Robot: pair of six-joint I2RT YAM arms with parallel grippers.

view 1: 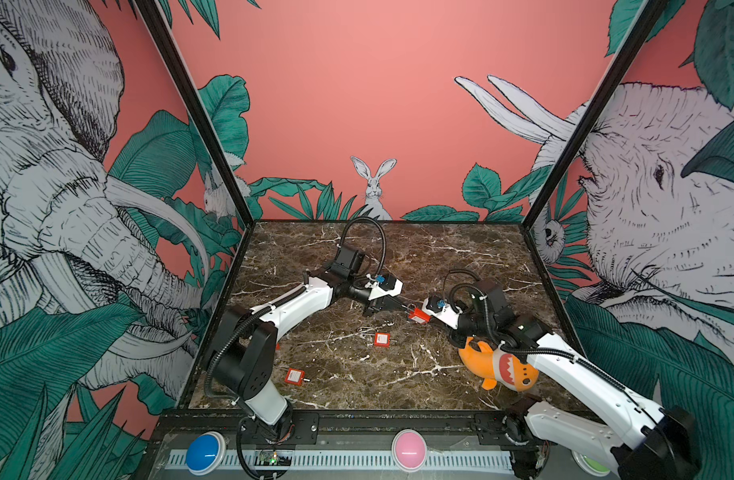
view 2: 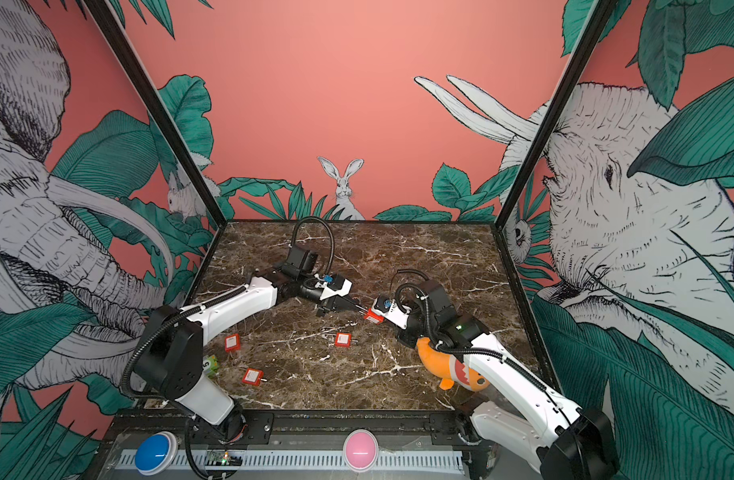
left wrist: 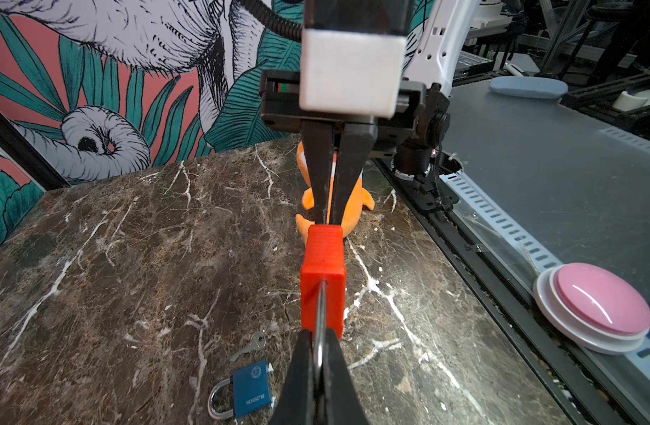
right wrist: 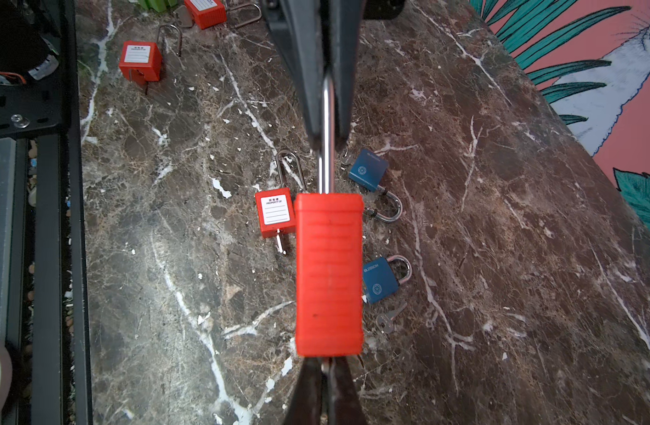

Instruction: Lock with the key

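A red padlock (view 1: 418, 316) (view 2: 373, 316) hangs above the marble table (view 1: 357, 257), held between both grippers. My left gripper (left wrist: 318, 362) (view 1: 406, 308) is shut on its steel shackle (left wrist: 319, 316) (right wrist: 327, 165). At the body's (right wrist: 329, 272) other end, my right gripper (right wrist: 326, 364) (view 1: 428, 318) is shut on the key (right wrist: 325, 366). Only a silver sliver of that key shows between the pads; the rest is hidden by the fingers and the lock body.
Other red padlocks (view 1: 381, 339) (view 1: 294, 377) (view 2: 232, 343) lie on the table. Two blue padlocks (right wrist: 367, 169) (right wrist: 380, 279) and a loose key (right wrist: 387, 320) lie under the held lock. An orange shark plush (view 1: 498, 365) sits below the right arm. A green block (view 2: 210, 365) is at the left.
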